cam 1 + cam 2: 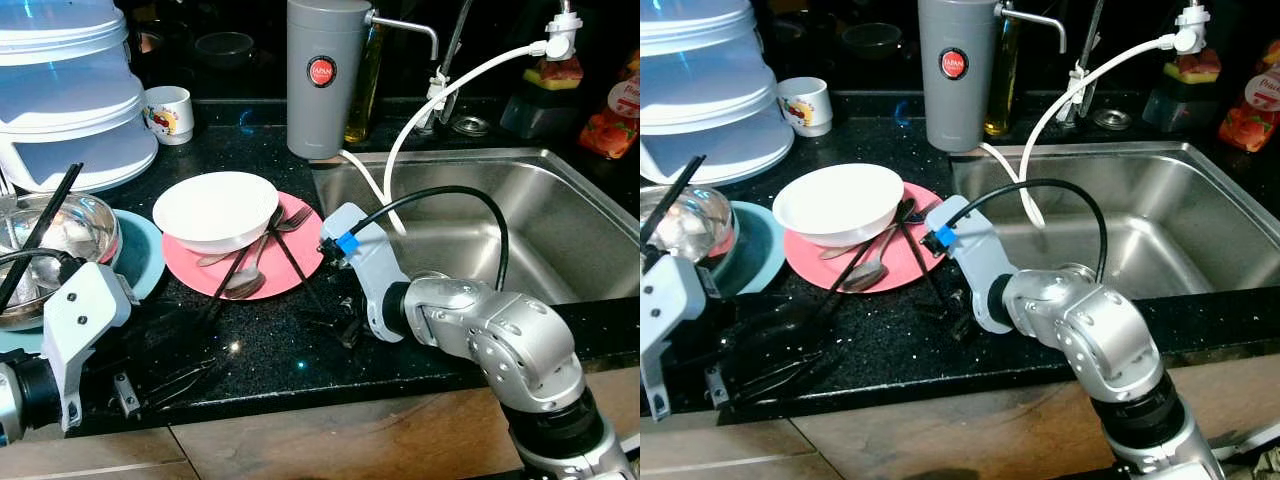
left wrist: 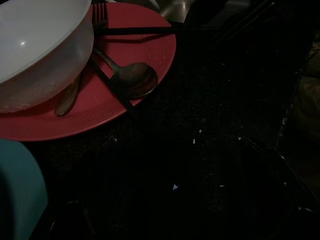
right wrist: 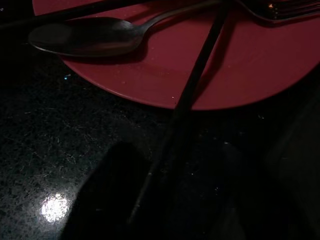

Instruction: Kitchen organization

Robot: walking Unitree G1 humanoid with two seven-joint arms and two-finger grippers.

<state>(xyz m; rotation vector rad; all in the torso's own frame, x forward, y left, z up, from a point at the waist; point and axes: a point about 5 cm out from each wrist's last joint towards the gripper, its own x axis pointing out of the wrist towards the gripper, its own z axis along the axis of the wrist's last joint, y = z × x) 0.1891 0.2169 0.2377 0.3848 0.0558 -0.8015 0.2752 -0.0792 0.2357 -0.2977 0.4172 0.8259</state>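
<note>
Countertop of black speckled stone (image 1: 270, 360) runs before you, and the landmark on it is a pink plate (image 1: 300, 265). On that plate's far left part sits a white bowl (image 1: 215, 208), and beside the bowl a spoon (image 1: 247, 283), a fork (image 1: 290, 219) and black chopsticks (image 1: 290, 262) lie across the plate, one chopstick running off its near edge onto the counter. Your right gripper (image 1: 345, 325) is low over the counter just off the plate's near right edge, close to that chopstick's end; its fingers are lost against the dark stone, so I cannot tell how wide they stand or whether they hold anything. Your left gripper (image 1: 165, 385) lies low on the counter nearer you and left of the plate; its fingers look wide open with nothing between them. Left of the plate is a steel bowl (image 1: 70, 235) on a teal plate (image 1: 140, 262). Right of the plate is a steel sink (image 1: 560, 230); behind the plate stands a grey canister (image 1: 322, 75).
</note>
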